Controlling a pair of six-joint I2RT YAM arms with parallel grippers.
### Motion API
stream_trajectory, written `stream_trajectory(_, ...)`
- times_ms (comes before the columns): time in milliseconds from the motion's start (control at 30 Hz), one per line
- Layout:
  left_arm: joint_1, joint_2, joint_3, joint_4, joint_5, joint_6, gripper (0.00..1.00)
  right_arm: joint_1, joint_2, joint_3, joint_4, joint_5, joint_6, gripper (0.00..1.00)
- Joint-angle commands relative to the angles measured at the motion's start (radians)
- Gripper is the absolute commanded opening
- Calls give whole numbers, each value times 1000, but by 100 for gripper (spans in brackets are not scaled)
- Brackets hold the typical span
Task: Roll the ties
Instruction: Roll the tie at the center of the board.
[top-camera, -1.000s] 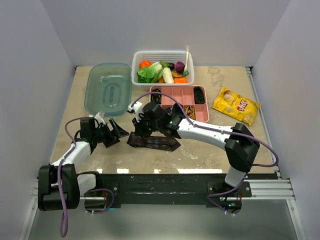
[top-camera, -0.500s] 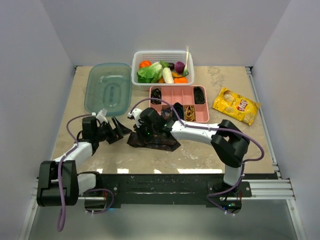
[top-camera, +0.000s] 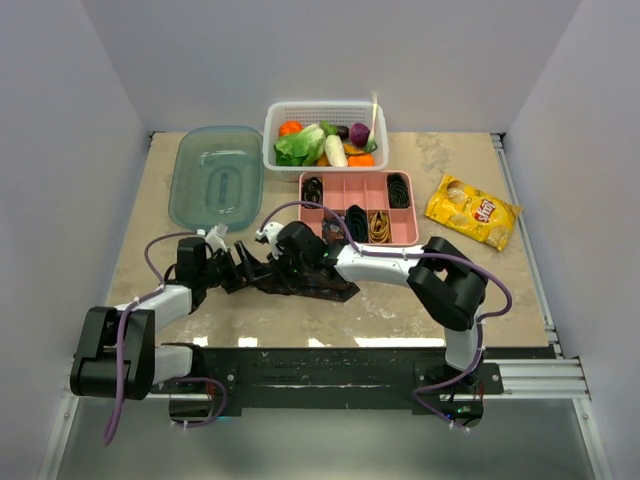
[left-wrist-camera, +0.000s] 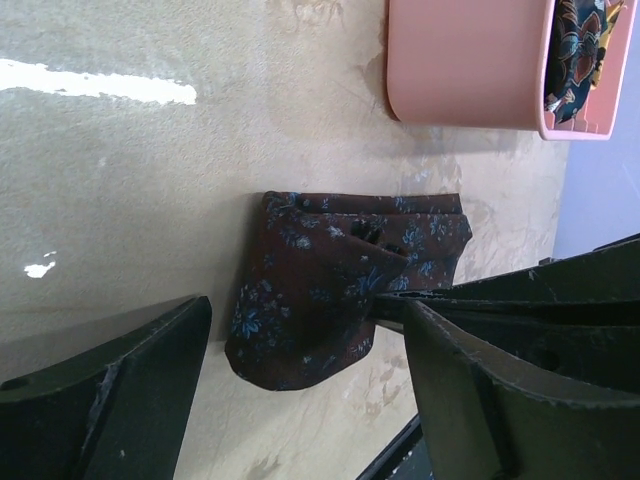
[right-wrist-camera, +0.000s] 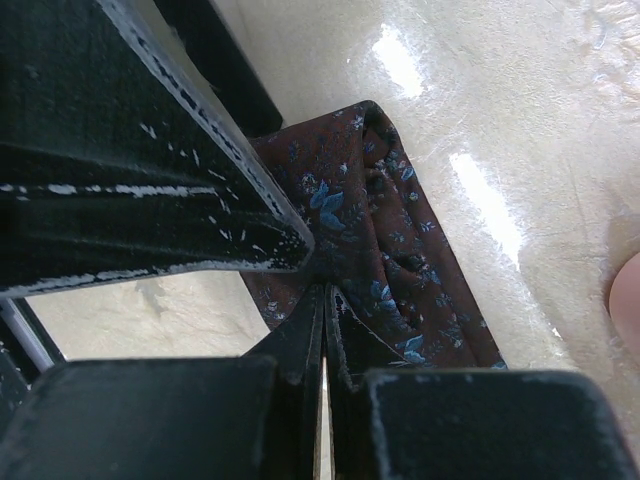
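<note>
The dark brown-maroon tie (top-camera: 318, 286) with small blue flowers lies folded on the table; it also shows in the left wrist view (left-wrist-camera: 340, 285) and the right wrist view (right-wrist-camera: 400, 250). My right gripper (top-camera: 283, 268) is shut, its thin tips (right-wrist-camera: 323, 295) pinching the tie's left end. My left gripper (top-camera: 248, 271) is open, its tips (left-wrist-camera: 305, 312) straddling the tie's near corner without touching it. Black and gold coiled ties (top-camera: 380, 226) sit in the pink tray (top-camera: 340, 180).
The pink tray's corner (left-wrist-camera: 470, 70) lies just beyond the tie. A white basket of toy vegetables (top-camera: 325, 140) and a clear teal lid (top-camera: 217, 176) stand at the back. A yellow chip bag (top-camera: 472, 210) lies at the right.
My left gripper has moved right, up to the tie's left end. My right gripper has moved down onto that same end.
</note>
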Motion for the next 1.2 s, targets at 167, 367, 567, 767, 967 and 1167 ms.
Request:
stream_trajectory(167, -37, 81, -61, 188, -1, -14, 68, -12, 31, -25, 5, 5, 12, 0)
stream_trajectory(367, -42, 147, -92, 323, 24, -26, 52, -36, 6, -52, 34, -58, 10, 0)
stream_trajectory(567, -68, 159, -90, 372, 47, -40, 34, -41, -8, -45, 28, -89, 6, 0)
stream_trajectory(767, -70, 96, -32, 175, -16, -5, 12, -42, -44, -15, -3, -78, 13, 0)
stream_trajectory(967, -77, 29, 52, -45, -114, 47, 2, -44, -83, -2, -23, -55, 10, 0)
stream_trajectory(1167, -112, -7, 141, -203, -231, 93, 0, -44, -101, 0, -29, -46, 10, 0)
